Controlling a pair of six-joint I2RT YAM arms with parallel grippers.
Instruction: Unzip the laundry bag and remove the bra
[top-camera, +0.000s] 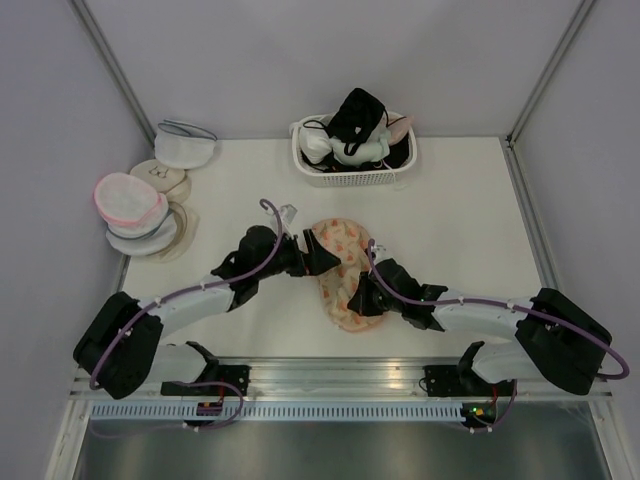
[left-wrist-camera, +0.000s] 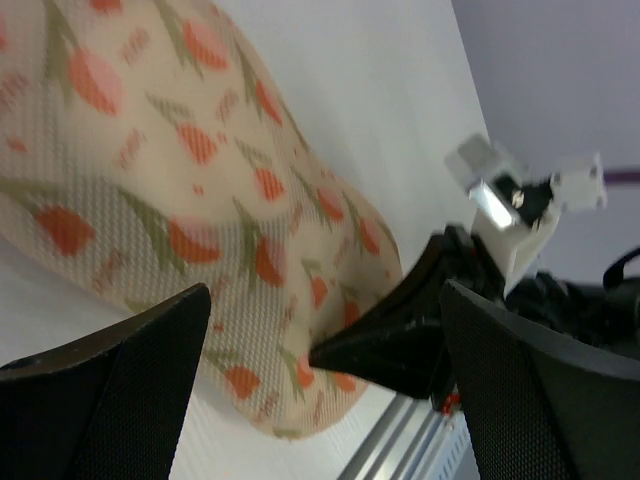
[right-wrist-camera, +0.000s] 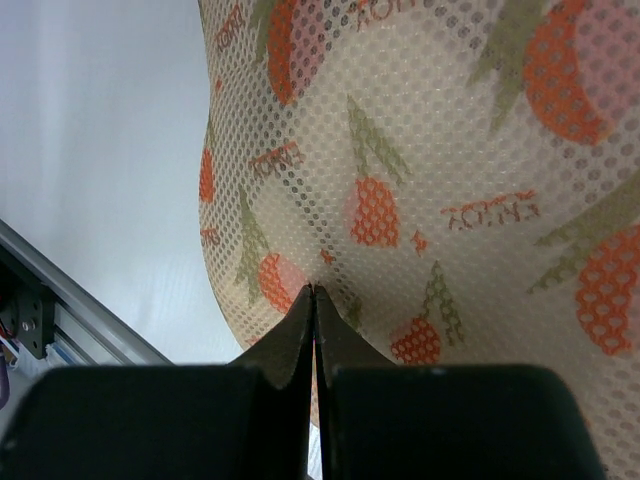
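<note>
The floral laundry bag (top-camera: 342, 240) lies flat in the middle of the table between my two grippers. My left gripper (top-camera: 322, 258) is open over the bag's left edge; in the left wrist view (left-wrist-camera: 325, 310) its jaws stand wide apart with the printed mesh (left-wrist-camera: 200, 180) beyond them. My right gripper (top-camera: 362, 297) is at the bag's lower right part. In the right wrist view it (right-wrist-camera: 315, 290) is shut, tips pinching the mesh (right-wrist-camera: 450, 150), which puckers there. Its finger (left-wrist-camera: 390, 345) shows touching the bag. The bra is hidden; the zip does not show.
A white basket (top-camera: 352, 178) with white and black garments stands at the back centre. Round mesh bags, one pink-rimmed (top-camera: 130, 198) and one grey-rimmed (top-camera: 185, 145), are stacked at the left. The metal rail (top-camera: 340, 372) runs along the near edge.
</note>
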